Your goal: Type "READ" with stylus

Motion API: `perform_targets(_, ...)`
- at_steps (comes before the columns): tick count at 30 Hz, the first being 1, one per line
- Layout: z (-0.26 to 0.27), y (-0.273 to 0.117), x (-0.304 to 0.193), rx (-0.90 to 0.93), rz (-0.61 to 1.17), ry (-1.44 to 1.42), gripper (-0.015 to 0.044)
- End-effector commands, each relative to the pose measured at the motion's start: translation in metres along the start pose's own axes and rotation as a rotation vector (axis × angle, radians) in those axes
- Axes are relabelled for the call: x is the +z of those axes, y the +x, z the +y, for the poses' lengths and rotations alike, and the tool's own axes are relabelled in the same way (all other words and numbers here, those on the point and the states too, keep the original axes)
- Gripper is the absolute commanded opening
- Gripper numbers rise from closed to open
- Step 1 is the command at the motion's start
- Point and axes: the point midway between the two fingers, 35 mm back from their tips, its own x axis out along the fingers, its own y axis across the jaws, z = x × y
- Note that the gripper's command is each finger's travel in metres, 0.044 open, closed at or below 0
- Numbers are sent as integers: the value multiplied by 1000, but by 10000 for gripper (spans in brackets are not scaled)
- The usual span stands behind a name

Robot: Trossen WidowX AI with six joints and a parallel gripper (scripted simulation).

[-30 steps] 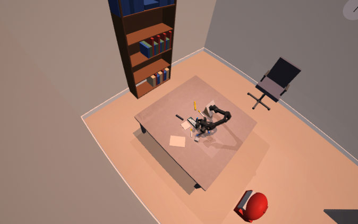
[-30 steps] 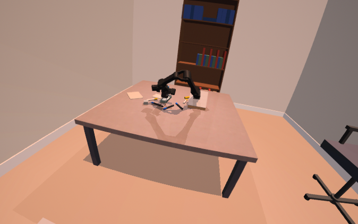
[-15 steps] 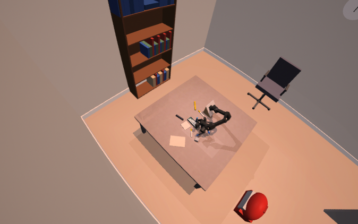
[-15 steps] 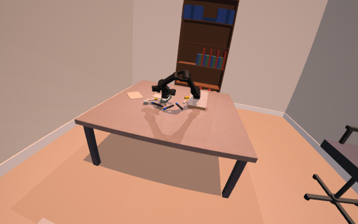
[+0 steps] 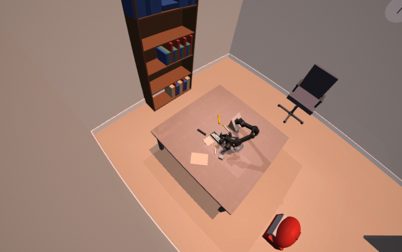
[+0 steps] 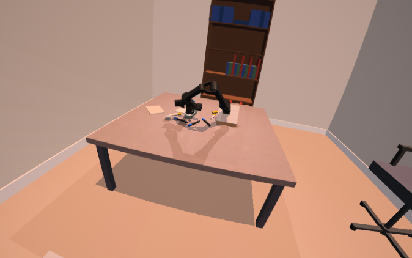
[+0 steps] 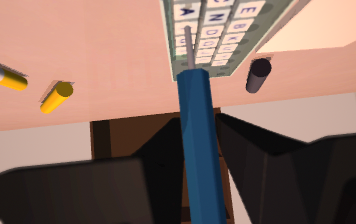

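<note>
The letter keyboard (image 5: 215, 137) (image 6: 191, 115) (image 7: 212, 31) lies on the desk, its keys showing at the top of the wrist view. My gripper (image 7: 197, 123) is shut on the blue stylus (image 7: 194, 92), which points away from the fingers towards the keyboard. Its thin grey tip is over the column with the A key (image 7: 187, 11), at the key just below A in the wrist view; that key's letter is partly covered. The E key (image 7: 247, 10) is further right. I cannot tell whether the tip touches a key. In the top and exterior views the arm's hand is low beside the keyboard.
Black markers with blue ends (image 6: 181, 120) (image 6: 206, 121) lie on the near side of the keyboard. A black cylinder (image 5: 201, 132) (image 7: 258, 75) and yellow pens (image 5: 219, 119) (image 7: 56, 97) lie around it. A small grey block (image 5: 220, 156) (image 6: 167, 117) and paper (image 5: 199, 159) (image 6: 154, 109) are also there.
</note>
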Motion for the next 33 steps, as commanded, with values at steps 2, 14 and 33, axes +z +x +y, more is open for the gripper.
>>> perform_targets(2, 1, 3, 3, 5, -3, 2, 81)
perform_targets(14, 1, 4, 6, 5, -3, 2, 81)
perform_targets(33, 1, 6, 9, 5, -3, 2, 81)
